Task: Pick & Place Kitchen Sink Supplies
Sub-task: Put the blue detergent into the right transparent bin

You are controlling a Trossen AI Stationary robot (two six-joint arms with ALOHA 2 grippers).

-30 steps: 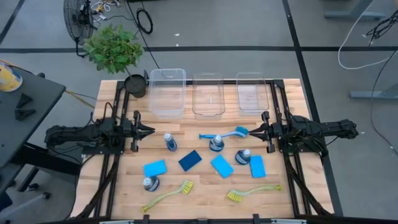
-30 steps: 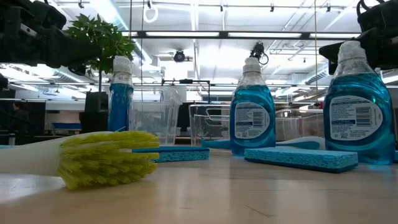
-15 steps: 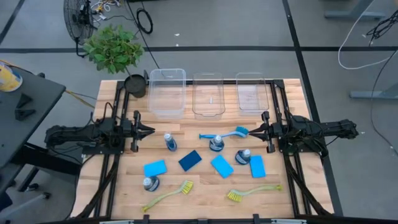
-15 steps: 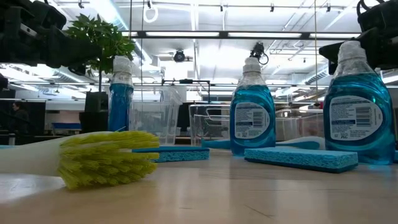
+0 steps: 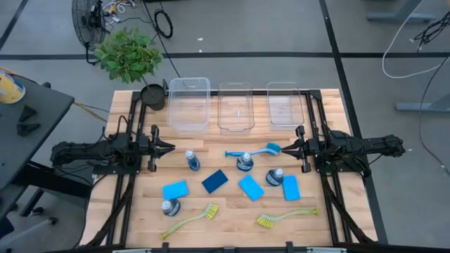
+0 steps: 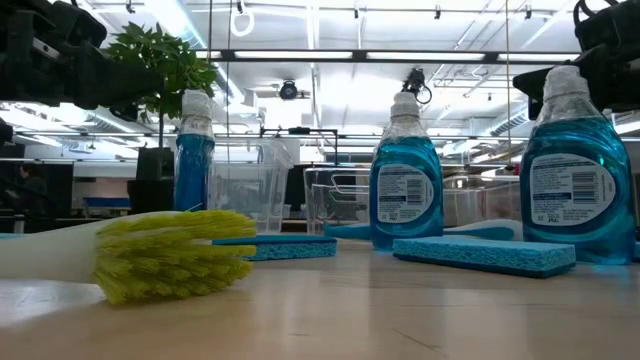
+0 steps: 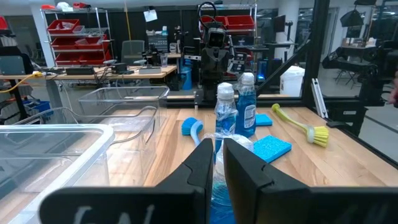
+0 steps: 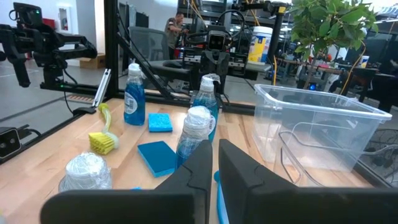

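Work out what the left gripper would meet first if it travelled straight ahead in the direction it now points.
Probably the nearest blue bottle: the left gripper, fingers slightly open, points across the table toward the right arm, and that bottle's cap sits just beyond its tips. It may lie slightly off-line; depth is unclear.

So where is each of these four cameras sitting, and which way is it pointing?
High view: above the table, looking straight down; both arms show, left pincer and right pincer at rest at the sides.
Low view: at tabletop height, looking level past a yellow-green brush and bottles.
Left wrist view: on the left arm, looking across the table past its slightly open fingers.
Right wrist view: on the right arm, looking back the other way past its closed fingers.
Shared: each wrist view shows the opposite arm; all show blue bottles.
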